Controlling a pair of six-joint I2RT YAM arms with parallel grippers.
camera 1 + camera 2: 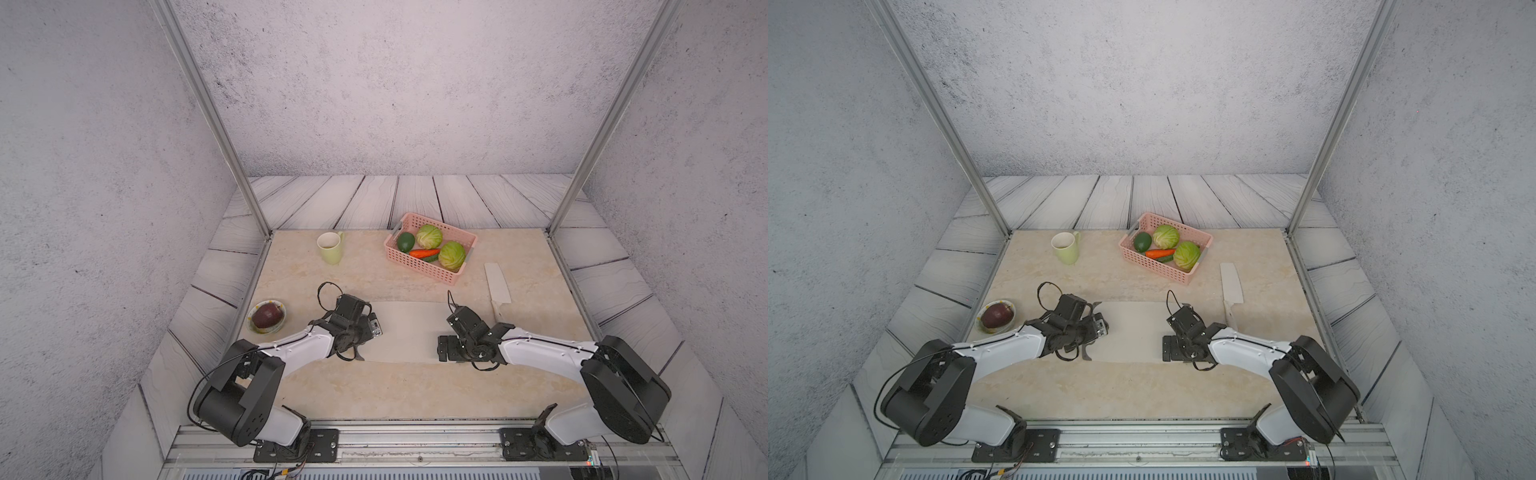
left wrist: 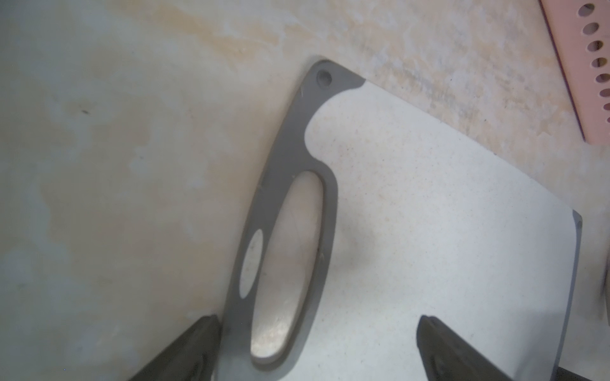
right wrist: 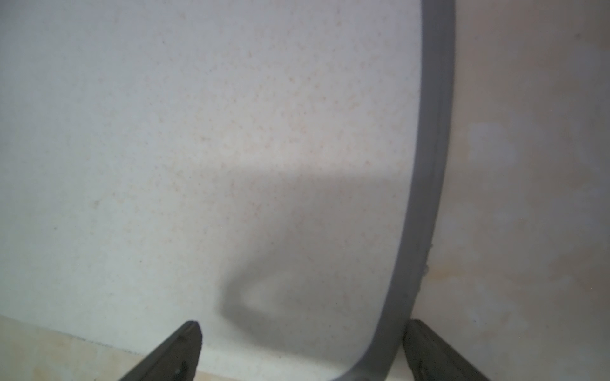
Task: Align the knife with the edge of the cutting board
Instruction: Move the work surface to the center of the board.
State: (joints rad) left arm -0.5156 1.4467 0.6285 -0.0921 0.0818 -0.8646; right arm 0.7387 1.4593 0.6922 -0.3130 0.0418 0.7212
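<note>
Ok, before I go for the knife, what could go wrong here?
The knife lies flat beside the cutting board, so the open fingers of the right gripper may slide off it. Its blade tip is near the pink basket; a push could jam it there. A low sweep might shift the board.

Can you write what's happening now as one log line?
left gripper: jaws open, empty, over cutting board handle hole | right gripper: jaws open, empty, over board's other end | knife: on table, ungripped

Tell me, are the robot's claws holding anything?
Nothing. The left gripper and right gripper are open above the pale grey rectangular cutting board; the cream-white cleaver knife lies untouched.
</note>
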